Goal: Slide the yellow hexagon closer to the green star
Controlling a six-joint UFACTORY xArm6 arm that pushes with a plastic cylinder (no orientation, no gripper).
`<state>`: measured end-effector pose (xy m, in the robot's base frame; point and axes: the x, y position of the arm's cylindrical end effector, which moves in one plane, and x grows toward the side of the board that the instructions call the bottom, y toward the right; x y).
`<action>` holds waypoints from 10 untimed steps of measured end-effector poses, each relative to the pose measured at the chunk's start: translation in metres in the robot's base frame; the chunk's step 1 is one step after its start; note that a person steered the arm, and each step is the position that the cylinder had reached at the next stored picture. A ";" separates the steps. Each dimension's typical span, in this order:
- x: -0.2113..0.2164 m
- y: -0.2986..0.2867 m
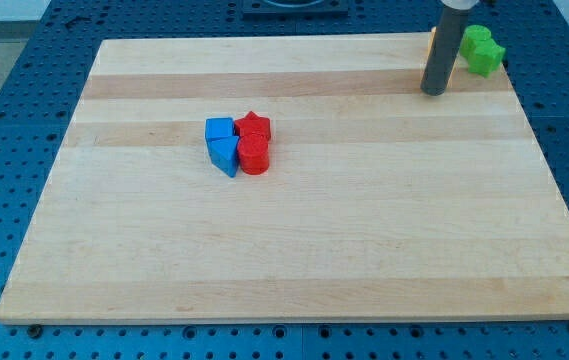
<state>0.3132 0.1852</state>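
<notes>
The worktop (304, 230) is pale wood with visible lengthwise grain and a smooth, faintly satin finish. Under it lies a blue perforated sheet (4, 150) of matt look. The blocks, blue (220, 129), red (254, 155) and green (483, 50), look like matt painted solids. The rod above my tip (433, 92) is dark grey and dull.

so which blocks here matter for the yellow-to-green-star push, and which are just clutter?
Job:
- green star-like block, top right corner of the view
- yellowish-orange sliver behind the rod, likely the yellow hexagon, mostly hidden
- my tip, just left of the green block

Lying about:
- blue cube
- blue wedge-like block
- red star-like block
- red cylinder
- wooden board
</notes>
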 end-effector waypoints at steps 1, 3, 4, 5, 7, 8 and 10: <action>-0.003 0.000; -0.006 -0.043; -0.017 -0.039; -0.019 -0.013; -0.019 -0.009; -0.018 -0.009; -0.026 -0.003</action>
